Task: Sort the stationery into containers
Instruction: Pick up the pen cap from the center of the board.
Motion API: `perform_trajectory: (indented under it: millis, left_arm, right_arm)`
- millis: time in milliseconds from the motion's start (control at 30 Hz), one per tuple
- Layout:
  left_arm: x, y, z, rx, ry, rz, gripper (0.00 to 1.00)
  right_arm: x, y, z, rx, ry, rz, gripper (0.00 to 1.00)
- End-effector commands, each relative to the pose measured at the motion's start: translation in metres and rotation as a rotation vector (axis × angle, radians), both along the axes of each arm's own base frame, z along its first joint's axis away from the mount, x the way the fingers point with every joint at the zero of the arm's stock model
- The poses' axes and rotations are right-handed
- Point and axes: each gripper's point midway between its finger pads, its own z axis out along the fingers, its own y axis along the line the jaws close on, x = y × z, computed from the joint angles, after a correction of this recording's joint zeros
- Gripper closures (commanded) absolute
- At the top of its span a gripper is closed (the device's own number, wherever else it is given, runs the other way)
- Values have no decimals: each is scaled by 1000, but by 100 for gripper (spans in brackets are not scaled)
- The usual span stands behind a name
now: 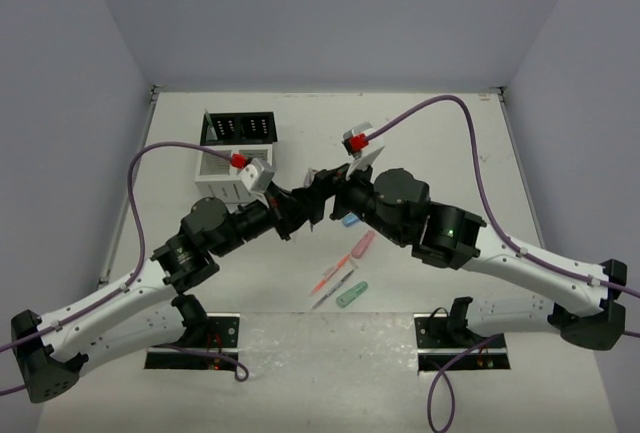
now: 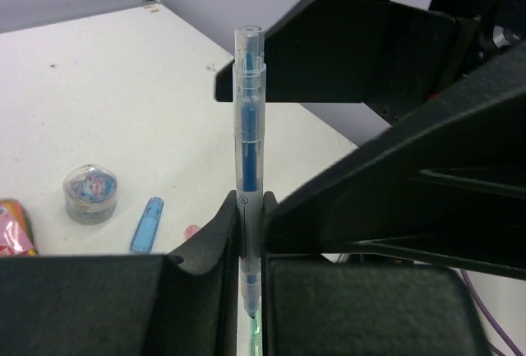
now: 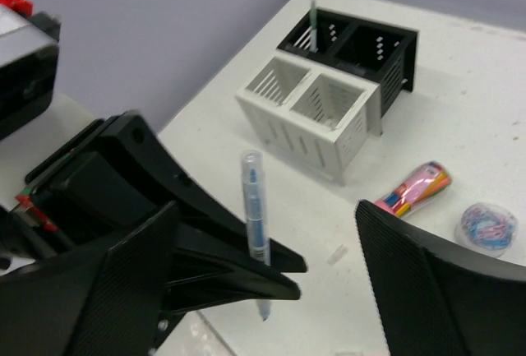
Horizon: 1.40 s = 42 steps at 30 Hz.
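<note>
The blue pen [image 2: 248, 150] stands upright in the air above the table [image 1: 450, 153], with its cap end pointing up. The left gripper [image 2: 249, 237] is closed on the lower part of its clear barrel, with one black finger pressing on each side. The right gripper [image 3: 265, 206] is open: its two fingers stand wide apart, one on each side of the pen, and neither of them touches it. In the top view the two grippers meet over the middle of the table, near the front right corner of the organiser. The organiser stands in the far left part of the table, and its black rack [image 3: 386, 52] is joined to the lower white box [image 3: 329, 126], which is on the side nearer to the arms. One green pen [image 3: 313, 15] stands upright in a compartment of the black rack. On the table beside the white box lies the pink patterned tube [image 3: 413, 187], and near it is the round roll [image 3: 486, 228], with coloured things inside a clear case. A short blue capsule [image 2: 146, 224] lies near the roll. Closer to the arm bases, a pink capsule [image 1: 362, 245], an orange pen [image 1: 330, 275] and a green capsule [image 1: 351, 295] lie close together on the table, well apart from the organiser.
</note>
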Motion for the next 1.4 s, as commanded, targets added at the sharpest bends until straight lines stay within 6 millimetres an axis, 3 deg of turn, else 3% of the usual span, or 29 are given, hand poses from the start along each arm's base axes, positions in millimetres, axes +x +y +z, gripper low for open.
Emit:
perform_trajectory:
  millis: [0, 67, 100, 167, 200, 233, 333, 467, 533, 633, 700, 767, 900, 1033, 1200, 1367]
  left_arm:
    - [20, 19, 24, -29, -20, 153, 100]
    - [34, 35, 15, 14, 24, 275, 100]
    - [40, 48, 6, 55, 59, 348, 100]
    - [53, 79, -5, 105, 100, 527, 100]
    - [59, 95, 1, 99, 102, 613, 100]
    - [60, 124, -4, 136, 140, 738, 100]
    - [56, 161, 16, 103, 124, 858, 100]
    - [43, 191, 32, 119, 135, 927, 100]
    - [37, 196, 39, 111, 117, 916, 100]
    - [28, 204, 45, 99, 92, 889, 100]
    - [22, 208, 44, 112, 76, 873, 100]
    - [20, 205, 37, 139, 63, 842, 100]
    - [19, 200, 18, 172, 70, 813, 100]
    - [18, 196, -3, 187, 82, 793, 100]
    - [17, 187, -14, 187, 83, 745, 100]
    - [17, 186, -16, 215, 71, 737, 100]
  right_arm:
    - [-4, -8, 13, 65, -26, 6, 1]
    - [4, -30, 15, 76, -27, -66, 1]
    - [8, -51, 23, 109, -30, -112, 1]
    - [12, -79, 23, 147, -19, -160, 1]
    - [12, -80, 14, 141, 6, -155, 1]
    - [18, -100, 7, 160, 35, -197, 1]
    - [22, -104, -26, 111, 115, -207, 1]
    - [33, -71, -91, -99, 242, -145, 1]
    - [41, -57, -118, -146, 314, -158, 1]
    - [49, -32, -143, -137, 445, -181, 1]
    - [59, -23, -183, -214, 576, -267, 1]
    - [68, -16, -205, -269, 646, -343, 2]
    - [76, 8, -226, -277, 697, -388, 11]
    - [70, 33, -240, -262, 707, -389, 21]
    - [77, 43, -264, -312, 725, -457, 37]
    - [78, 46, -283, -396, 720, -513, 40]
